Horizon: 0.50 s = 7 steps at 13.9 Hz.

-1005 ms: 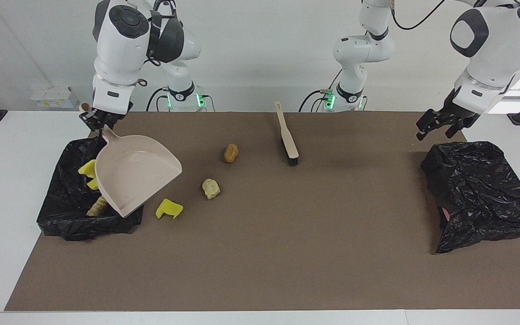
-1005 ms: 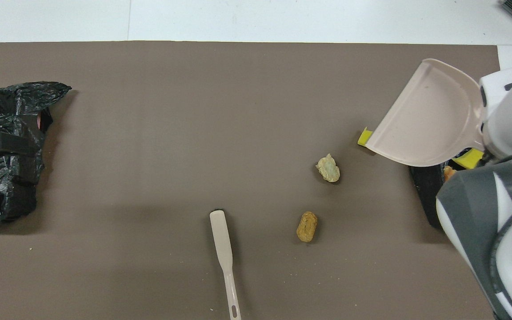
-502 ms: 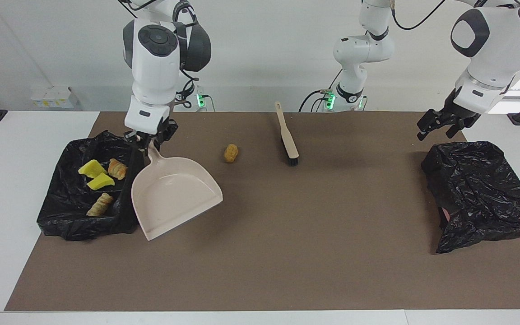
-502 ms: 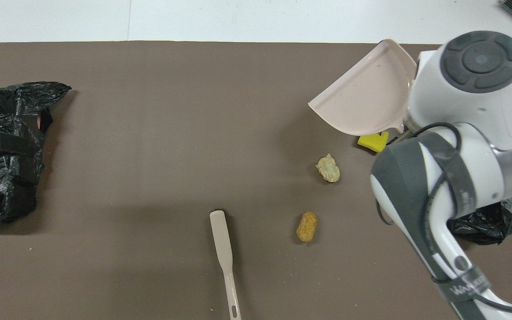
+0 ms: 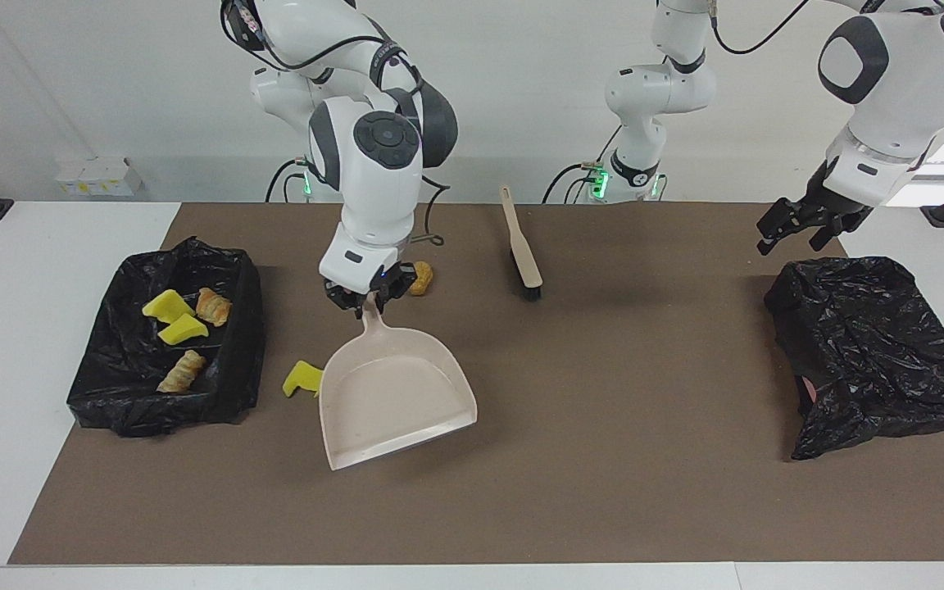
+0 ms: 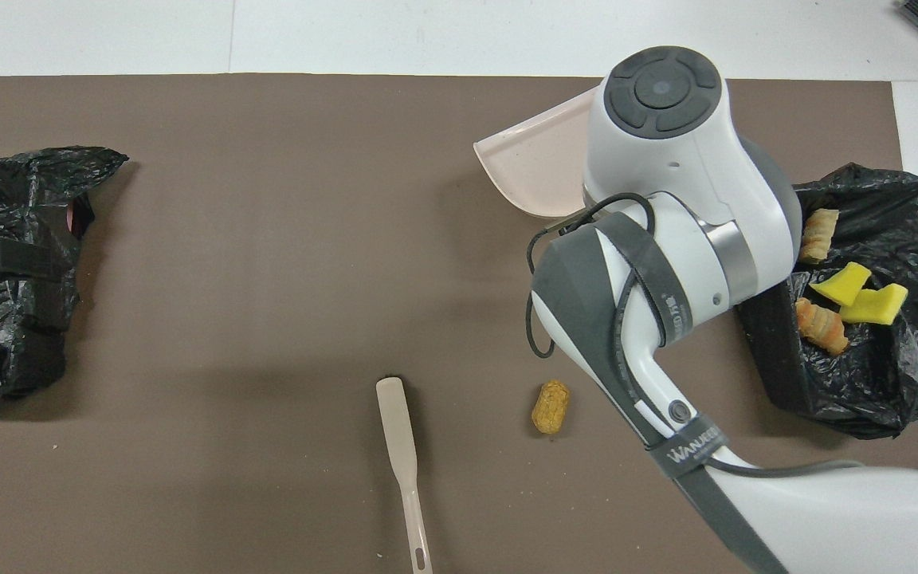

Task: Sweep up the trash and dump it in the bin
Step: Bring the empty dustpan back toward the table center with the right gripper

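At the left-middle of the facing view, inside the black-lined bin (image 5: 247, 344): four pieces of trash (image 5: 183, 329), two yellow chunks and two bread-like lumps. Just outside the bin, toward frame centre, on the tabletop (image 5: 603, 459): one loose yellow chunk (image 5: 300, 378), touching or nearly touching the edge of the dustpan (image 5: 394, 393). Higher in that view, partly hidden by the arm: an orange-brown lump (image 6: 551, 406), well apart from the bin.

Above the pan, clamped narrow on its handle: the right claw (image 5: 365, 299), carrying the empty dustpan tilted with its mouth toward the bottom of the frame, over bare brown surface. Upper centre, lying untouched: the brush (image 5: 521, 246). At the upper right of the facing view, spread wide and holding nothing, waiting over a crumpled black bag (image 5: 873, 352): the left claw (image 5: 804, 225).

Step in hand, by the look of it: back from a dump, fetching the rest. Next: set the pan's lip flat beside the loose pieces, then take up the brush with the free claw and push them in.

Against a second ago: pan no longer tipped over the bin but swung out toward frame centre; bin contents now uncovered; pale lump then in plain sight now hidden under the pan or arm.
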{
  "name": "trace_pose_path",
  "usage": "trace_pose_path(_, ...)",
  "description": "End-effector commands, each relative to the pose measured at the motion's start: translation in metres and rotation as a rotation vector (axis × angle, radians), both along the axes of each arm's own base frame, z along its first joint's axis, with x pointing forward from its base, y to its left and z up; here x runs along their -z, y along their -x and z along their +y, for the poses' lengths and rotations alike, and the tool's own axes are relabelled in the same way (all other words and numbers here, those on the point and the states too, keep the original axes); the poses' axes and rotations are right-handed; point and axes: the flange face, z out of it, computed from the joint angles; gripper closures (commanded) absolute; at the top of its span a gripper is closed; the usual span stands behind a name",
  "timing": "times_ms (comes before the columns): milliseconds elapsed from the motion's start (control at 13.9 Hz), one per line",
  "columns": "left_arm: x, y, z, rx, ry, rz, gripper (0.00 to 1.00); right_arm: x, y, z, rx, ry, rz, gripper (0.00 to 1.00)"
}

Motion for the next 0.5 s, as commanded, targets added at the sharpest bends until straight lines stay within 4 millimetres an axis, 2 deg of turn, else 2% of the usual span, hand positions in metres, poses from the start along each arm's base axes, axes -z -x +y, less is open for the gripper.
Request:
trace_pose_path(0,-0.005,-0.002,0.000,0.002,-0.018,0.001,0.00,0.000,-0.012,0.017,0.138,-0.095,0.013,1.00)
trace_pose_path(144,-0.005,-0.002,0.000,0.002,-0.018,0.001,0.00,0.013,-0.017,0.028,0.257,-0.158,0.014,1.00)
trace_pose_path(287,-0.009,0.000,0.005,-0.007,-0.017,-0.004,0.00,0.022,-0.009,0.057,0.257,-0.165,0.009,1.00)
trace_pose_path(431,-0.012,0.002,0.004,0.002,-0.019,-0.012,0.00,0.026,-0.011,0.062,0.281,-0.195,0.005,1.00)
